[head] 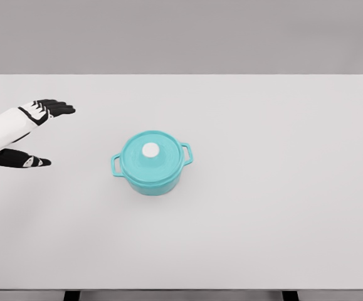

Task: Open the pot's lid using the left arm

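One teal pot (pixel 151 168) stands upright on the white table (pixel 281 207), slightly left of the frame centre. Its teal lid (pixel 152 158) is seated flat on the rim, closed, with a round white knob (pixel 150 150) at the lid centre. Two loop handles project from the pot body, one toward the lower left and one toward the upper right. The left hand (pixel 34 135) enters at the left edge of the frame, in its upper left quarter, on a white forearm. Its black fingers (pixel 54 108) are extended and spread, with the thumb (pixel 23 160) held well apart below them; they grasp nothing. The hand is well apart from the pot, to its left.
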You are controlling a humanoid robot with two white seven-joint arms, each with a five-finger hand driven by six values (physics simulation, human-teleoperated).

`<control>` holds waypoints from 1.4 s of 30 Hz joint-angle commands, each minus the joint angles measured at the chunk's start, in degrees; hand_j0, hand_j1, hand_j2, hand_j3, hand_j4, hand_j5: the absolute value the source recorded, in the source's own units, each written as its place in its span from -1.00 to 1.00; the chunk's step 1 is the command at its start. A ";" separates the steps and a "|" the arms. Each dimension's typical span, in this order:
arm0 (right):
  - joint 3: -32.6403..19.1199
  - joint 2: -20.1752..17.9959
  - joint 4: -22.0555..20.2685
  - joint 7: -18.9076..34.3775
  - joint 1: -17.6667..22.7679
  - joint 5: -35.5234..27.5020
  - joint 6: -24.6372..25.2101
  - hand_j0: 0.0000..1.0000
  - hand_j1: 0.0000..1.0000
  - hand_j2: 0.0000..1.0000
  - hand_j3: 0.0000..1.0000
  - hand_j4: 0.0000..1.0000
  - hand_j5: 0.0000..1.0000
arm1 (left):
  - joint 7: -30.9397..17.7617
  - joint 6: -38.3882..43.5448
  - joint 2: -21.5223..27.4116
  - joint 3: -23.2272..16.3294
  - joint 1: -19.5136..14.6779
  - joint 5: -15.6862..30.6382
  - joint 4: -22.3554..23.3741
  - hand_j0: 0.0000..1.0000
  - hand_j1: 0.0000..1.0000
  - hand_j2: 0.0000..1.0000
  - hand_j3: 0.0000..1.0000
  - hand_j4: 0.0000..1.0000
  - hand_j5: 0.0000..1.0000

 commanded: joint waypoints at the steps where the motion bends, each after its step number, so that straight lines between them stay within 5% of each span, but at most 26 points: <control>1: -0.42 0.00 -0.01 0.00 0.00 -0.10 0.00 1.00 1.00 1.00 1.00 1.00 1.00 | -0.03 0.12 0.18 0.01 0.00 0.09 0.02 1.00 1.00 1.00 1.00 1.00 1.00; 7: 0.02 0.00 -0.01 0.09 0.00 -0.01 0.00 1.00 1.00 1.00 1.00 1.00 1.00 | -0.03 0.12 -0.26 -0.43 -1.41 -5.09 -0.25 1.00 1.00 1.00 1.00 1.00 1.00; 11: 0.02 0.00 0.08 0.01 0.00 -0.01 0.00 1.00 1.00 1.00 1.00 1.00 1.00 | -0.03 0.12 -0.96 -1.04 -3.78 -14.93 -0.33 1.00 1.00 1.00 1.00 1.00 1.00; 13: 0.02 0.00 0.08 0.00 0.00 -0.01 0.00 1.00 1.00 1.00 1.00 1.00 1.00 | -0.03 0.12 -0.43 -7.18 -7.29 -17.31 -0.25 1.00 1.00 1.00 1.00 1.00 1.00; 14: 0.02 0.00 0.08 0.09 0.00 -0.01 0.00 1.00 1.00 1.00 1.00 1.00 1.00 | -0.12 0.12 1.32 -15.97 -13.26 -17.66 -0.25 1.00 1.00 1.00 1.00 1.00 1.00; 17: 0.02 0.00 0.08 0.01 0.00 -0.01 0.00 1.00 1.00 1.00 1.00 1.00 1.00 | 0.32 0.12 2.03 -33.71 -28.80 -17.93 -0.07 1.00 1.00 1.00 1.00 1.00 1.00; 19: 0.02 0.00 0.08 0.09 0.00 -0.01 0.00 1.00 1.00 1.00 1.00 1.00 1.00 | 0.32 0.12 2.03 -39.80 -35.15 -18.02 0.02 1.00 1.00 1.00 1.00 1.00 1.00; 23: 0.02 0.00 0.08 0.09 0.00 -0.01 0.00 1.00 1.00 1.00 1.00 1.00 1.00 | 0.06 0.12 1.15 -48.59 -40.78 -18.10 0.10 1.00 1.00 1.00 1.00 1.00 1.00; 27: 0.02 0.00 0.08 0.09 0.00 -0.01 0.00 1.00 1.00 1.00 1.00 1.00 1.00 | -0.03 0.12 0.18 -50.35 -41.57 -18.37 1.07 1.00 1.00 1.00 1.00 1.00 1.00; 34: 0.02 0.00 0.08 0.09 0.00 -0.01 0.00 1.00 1.00 1.00 1.00 1.00 1.00 | 0.15 0.12 -3.33 -61.16 -51.24 -18.37 4.23 1.00 1.00 1.00 1.00 1.00 1.00; 42: 0.02 0.00 0.08 0.09 0.00 -0.01 0.00 1.00 1.00 1.00 1.00 1.00 1.00 | 0.59 0.12 -4.30 -67.23 -56.60 -18.10 5.47 1.00 1.00 1.00 1.00 1.00 1.00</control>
